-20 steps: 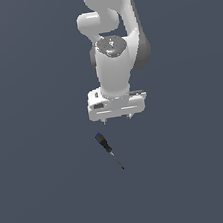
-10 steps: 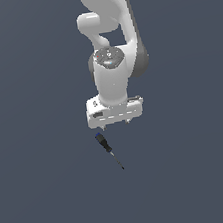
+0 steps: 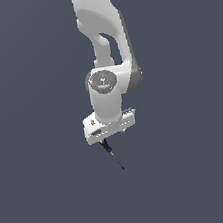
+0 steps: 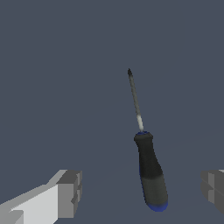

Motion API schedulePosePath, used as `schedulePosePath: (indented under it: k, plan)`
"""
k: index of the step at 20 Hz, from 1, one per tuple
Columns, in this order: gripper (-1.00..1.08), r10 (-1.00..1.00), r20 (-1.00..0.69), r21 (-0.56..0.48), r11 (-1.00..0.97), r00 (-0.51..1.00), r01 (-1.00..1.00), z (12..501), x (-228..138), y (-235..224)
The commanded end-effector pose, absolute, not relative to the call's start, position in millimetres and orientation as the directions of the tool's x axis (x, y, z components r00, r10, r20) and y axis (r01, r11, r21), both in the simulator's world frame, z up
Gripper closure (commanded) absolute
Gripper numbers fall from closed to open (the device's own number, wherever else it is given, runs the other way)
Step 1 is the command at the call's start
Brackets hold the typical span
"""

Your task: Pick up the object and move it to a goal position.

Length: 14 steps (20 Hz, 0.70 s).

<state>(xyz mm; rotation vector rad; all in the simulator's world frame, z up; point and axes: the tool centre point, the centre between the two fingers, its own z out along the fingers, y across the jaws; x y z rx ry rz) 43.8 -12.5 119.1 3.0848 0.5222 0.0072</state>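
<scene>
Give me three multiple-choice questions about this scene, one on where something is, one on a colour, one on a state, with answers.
1. Where does the screwdriver lie in the wrist view?
A. Between the two fingers
B. Outside both fingers
C. On top of one finger

2. What colour is the handle's end cap?
A. Red
B. Blue
C. Yellow

3. What state is the tool in?
A. Shut on the screwdriver
B. Open, touching nothing
C. Out of view

Answers:
1. A: the handle lies in the gap.
2. B: a blue rim shows at the handle's end.
3. B: bare floor shows on each side of the handle.
</scene>
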Motion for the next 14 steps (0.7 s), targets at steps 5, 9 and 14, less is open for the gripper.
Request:
schedulePosePath:
  k: [5, 9, 14]
  plan:
    - [-0.92, 0.437, 0.0, 0.006, -0.899, 0.899, 0.437, 88, 55, -26]
    - [-0.92, 0.478, 0.0, 0.003, -0.878, 0.878, 0.478, 76, 59, -32]
    - [-0.92, 0.505, 0.0, 0.0, -0.863, 0.863, 0.505, 67, 61, -36]
